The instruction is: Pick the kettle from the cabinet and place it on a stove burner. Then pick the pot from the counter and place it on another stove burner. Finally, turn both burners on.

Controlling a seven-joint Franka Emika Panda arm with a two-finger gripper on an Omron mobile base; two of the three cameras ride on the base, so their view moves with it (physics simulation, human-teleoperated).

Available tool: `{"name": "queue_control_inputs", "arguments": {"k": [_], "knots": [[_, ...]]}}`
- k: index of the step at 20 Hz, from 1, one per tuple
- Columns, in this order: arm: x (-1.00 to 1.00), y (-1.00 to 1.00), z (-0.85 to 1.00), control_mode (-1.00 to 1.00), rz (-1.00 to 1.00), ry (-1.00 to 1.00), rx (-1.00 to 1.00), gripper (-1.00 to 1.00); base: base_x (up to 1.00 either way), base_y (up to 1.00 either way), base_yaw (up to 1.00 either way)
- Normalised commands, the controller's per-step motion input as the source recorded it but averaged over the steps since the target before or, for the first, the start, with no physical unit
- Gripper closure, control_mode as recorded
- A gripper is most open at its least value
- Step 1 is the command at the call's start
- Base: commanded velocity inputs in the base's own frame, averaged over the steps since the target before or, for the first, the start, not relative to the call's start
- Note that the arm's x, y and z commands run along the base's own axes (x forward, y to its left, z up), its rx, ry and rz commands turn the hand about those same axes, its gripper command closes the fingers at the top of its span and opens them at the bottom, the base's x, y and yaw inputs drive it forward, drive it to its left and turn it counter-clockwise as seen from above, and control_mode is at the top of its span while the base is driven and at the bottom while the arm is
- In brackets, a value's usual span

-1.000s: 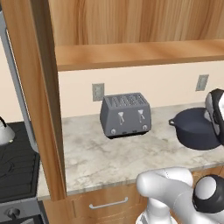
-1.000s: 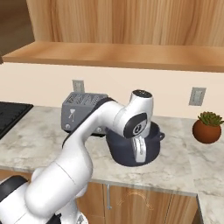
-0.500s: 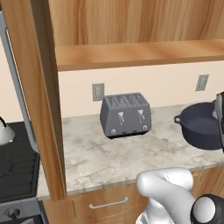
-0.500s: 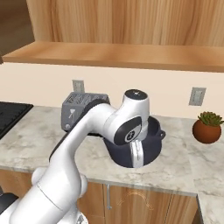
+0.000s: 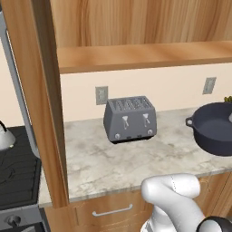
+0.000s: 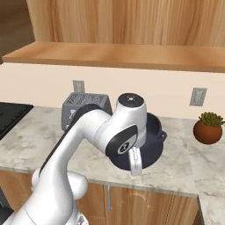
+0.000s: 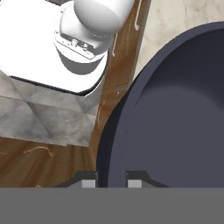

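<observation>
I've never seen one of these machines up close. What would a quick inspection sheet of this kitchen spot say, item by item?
Surface: marbled stone counter over wooden drawers.
Job's things: dark pot at the counter's right end, partly past the front edge in the hand view; silver kettle already on the black stove at far left.
Clutter: grey toaster by the wall; small potted plant right of the pot.
Grippers: gripper with its jaws astride the pot's rim, one finger inside, one outside, closed on it.
Cables: nothing seen.
Surroundings: wooden shelf above, two wall outlets, tall wooden cabinet panel beside the stove.
</observation>
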Motion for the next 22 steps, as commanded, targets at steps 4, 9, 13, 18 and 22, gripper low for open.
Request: {"name": "queue_control_inputs", "arguments": {"k": [4,9,13,18,22], "knots": [[-0.09,0.04,0.0,-1.0,0.0,0.0,0.0,1.0,0.0,0.0,0.0],[-0.27,0.01,0.0,1.0,0.0,-0.03,0.0,1.0,-0.23,0.02,0.0],[0.0,0.0,0.0,1.0,0.0,0.0,0.0,1.0,-0.57,0.17,0.0],[0.0,0.0,0.0,1.0,0.0,0.0,0.0,1.0,-0.47,0.42,0.0],[0.0,0.0,0.0,1.0,0.0,0.0,0.0,1.0,-0.41,0.61,0.0]]}}
